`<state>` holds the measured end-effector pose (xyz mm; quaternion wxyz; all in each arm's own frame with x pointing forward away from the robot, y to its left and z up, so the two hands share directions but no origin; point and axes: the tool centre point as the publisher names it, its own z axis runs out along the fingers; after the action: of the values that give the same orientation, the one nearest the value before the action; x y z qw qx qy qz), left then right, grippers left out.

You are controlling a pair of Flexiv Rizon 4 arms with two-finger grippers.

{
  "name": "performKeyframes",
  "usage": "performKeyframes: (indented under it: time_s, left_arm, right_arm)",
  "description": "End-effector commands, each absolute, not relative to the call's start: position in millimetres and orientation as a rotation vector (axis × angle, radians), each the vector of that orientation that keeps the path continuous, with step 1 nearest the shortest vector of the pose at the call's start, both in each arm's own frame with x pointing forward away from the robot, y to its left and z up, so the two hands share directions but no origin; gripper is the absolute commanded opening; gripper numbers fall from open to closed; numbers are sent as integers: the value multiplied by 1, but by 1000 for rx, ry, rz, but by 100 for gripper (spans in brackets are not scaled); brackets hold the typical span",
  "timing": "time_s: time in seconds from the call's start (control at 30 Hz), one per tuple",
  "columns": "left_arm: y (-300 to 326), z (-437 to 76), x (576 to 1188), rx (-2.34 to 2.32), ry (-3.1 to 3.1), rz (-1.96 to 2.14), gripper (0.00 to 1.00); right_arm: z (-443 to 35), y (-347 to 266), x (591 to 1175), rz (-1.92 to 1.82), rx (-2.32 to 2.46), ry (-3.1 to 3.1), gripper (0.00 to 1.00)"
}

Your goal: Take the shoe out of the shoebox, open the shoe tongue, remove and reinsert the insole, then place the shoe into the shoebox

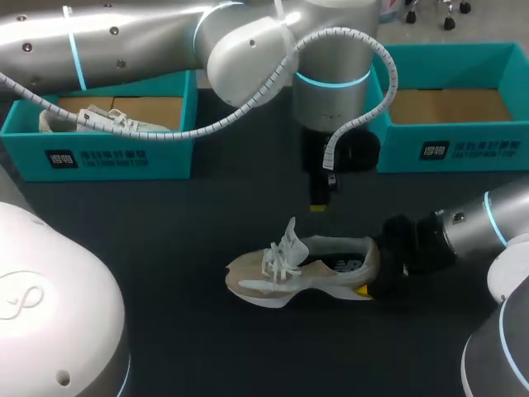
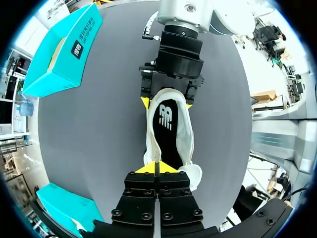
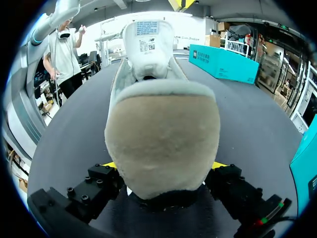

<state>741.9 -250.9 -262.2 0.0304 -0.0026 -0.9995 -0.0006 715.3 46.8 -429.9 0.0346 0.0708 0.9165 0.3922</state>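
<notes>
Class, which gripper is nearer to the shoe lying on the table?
Right. The right gripper clasps the heel of the shoe; the left gripper hangs shut above the shoe, apart from it.

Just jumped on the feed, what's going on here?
The shoe is out on the table, with the right gripper shut on its heel. The left gripper hangs just above the shoe, fingers shut and holding nothing. The insole sits inside the shoe. The right shoebox stands empty.
</notes>
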Motion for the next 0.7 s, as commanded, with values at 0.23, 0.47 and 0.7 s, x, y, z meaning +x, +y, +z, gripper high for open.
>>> performKeyframes:
  time_s: [0.23,0.47,0.7]
  left_arm:
    - [-261,-285,736,-82,-3017,113,0]
    - [-274,-305,712,-152,-2974,151,0]
    - [-284,-322,702,-141,-2923,191,0]
  right_arm:
    - [-432,48,716,1205,218,2816,0]
    - [-432,48,716,1205,218,2816,0]
    - [-432,48,716,1205,218,2816,0]
